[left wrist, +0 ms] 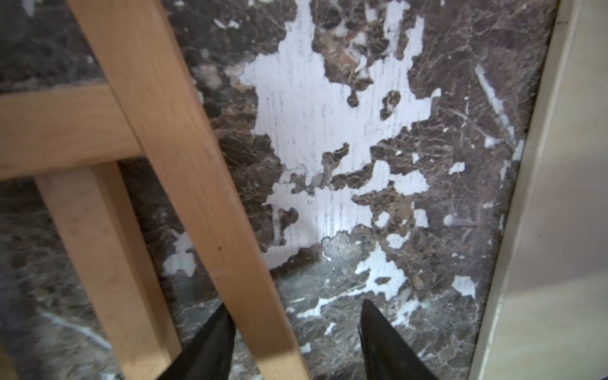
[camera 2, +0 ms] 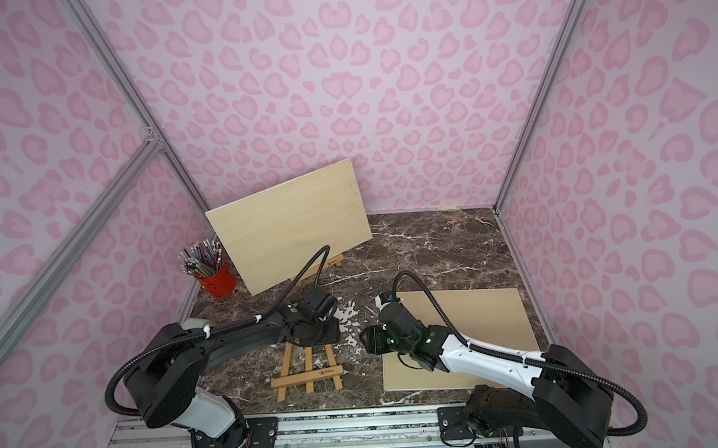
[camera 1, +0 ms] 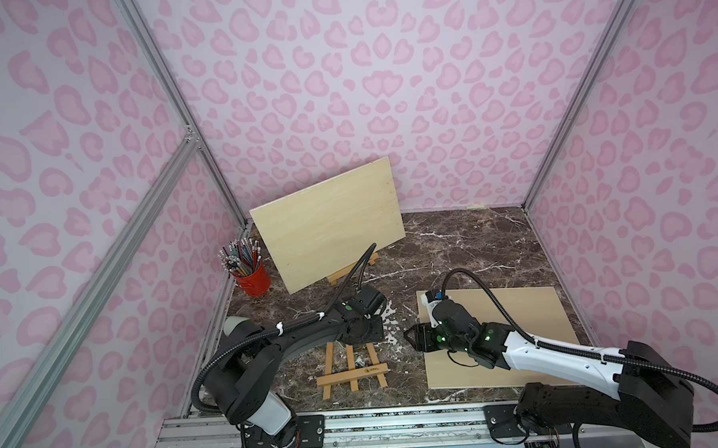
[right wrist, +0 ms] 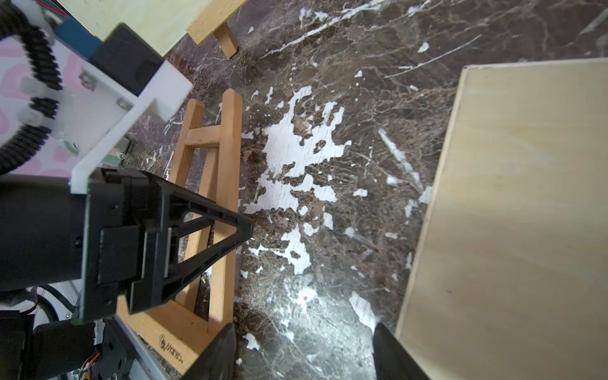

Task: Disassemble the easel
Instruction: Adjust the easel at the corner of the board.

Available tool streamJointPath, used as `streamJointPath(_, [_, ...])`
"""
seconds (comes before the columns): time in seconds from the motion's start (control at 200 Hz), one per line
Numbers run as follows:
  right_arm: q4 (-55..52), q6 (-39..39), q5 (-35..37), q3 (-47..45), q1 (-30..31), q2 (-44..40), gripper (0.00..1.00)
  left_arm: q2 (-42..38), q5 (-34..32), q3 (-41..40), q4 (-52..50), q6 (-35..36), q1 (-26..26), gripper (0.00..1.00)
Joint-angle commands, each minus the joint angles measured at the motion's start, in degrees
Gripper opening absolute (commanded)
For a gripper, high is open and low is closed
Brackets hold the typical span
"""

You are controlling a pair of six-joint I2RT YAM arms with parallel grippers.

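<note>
Lower centre in both top views: wooden easel [camera 1: 353,375] flat on marble desk [camera 1: 454,246]; left pincer [left wrist: 295,306] spread, one easel rail between its fingers; right pincer [right wrist: 304,325] spread, pinching nothing, above bare desk between easel and plywood panel [camera 1: 531,309] lying flat at lower right.

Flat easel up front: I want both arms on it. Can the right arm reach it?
Probably yes: the right gripper, jaws open, sits beside the flat easel; the left gripper covers only its top.
</note>
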Motion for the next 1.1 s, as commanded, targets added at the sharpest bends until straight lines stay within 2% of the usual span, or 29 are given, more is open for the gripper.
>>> streamJointPath(0.0, [-0.19, -1.93, -0.45, -0.43, -0.52, -0.13, 0.67, 1.37, -1.61, 0.72, -2.48, -1.28, -0.6, 0.6])
streamJointPath(0.155, [1.25, -2.3, -0.97, -0.82, -0.98, -0.24, 0.67, 2.52, -2.81, -0.52, -2.73, -2.39, -0.68, 0.5])
streamJointPath(0.26, [1.53, -2.66, -1.06, -0.78, -1.05, -0.15, 0.67, 2.21, -4.03, -0.64, -3.94, -2.43, -0.73, 0.36])
streamJointPath(0.28, [1.55, -2.8, -1.06, -0.75, -1.05, -0.23, 0.67, 1.93, -4.35, -0.66, -4.41, -2.43, -0.74, 0.3])
streamJointPath(0.335, [1.53, -2.84, -1.03, -0.78, -1.18, -0.45, 0.67, 0.85, -5.4, -0.73, -5.49, -1.94, -0.74, 0.22])
streamJointPath(0.56, [3.13, -2.86, -1.05, -1.83, -1.44, -1.6, 0.67, -4.04, -9.35, -3.48, -10.76, 0.99, 1.53, 0.02])
streamJointPath(0.87, [5.96, -3.09, -2.24, -1.47, -1.45, -0.2, 0.67, -10.84, -9.72, -8.4, -12.57, 10.03, 13.95, 0.02])
streamJointPath(1.095, [7.15, -3.16, -2.97, -0.72, -1.41, 1.11, 0.67, -11.04, -8.64, -8.83, -11.69, 14.94, 18.79, 0.02])
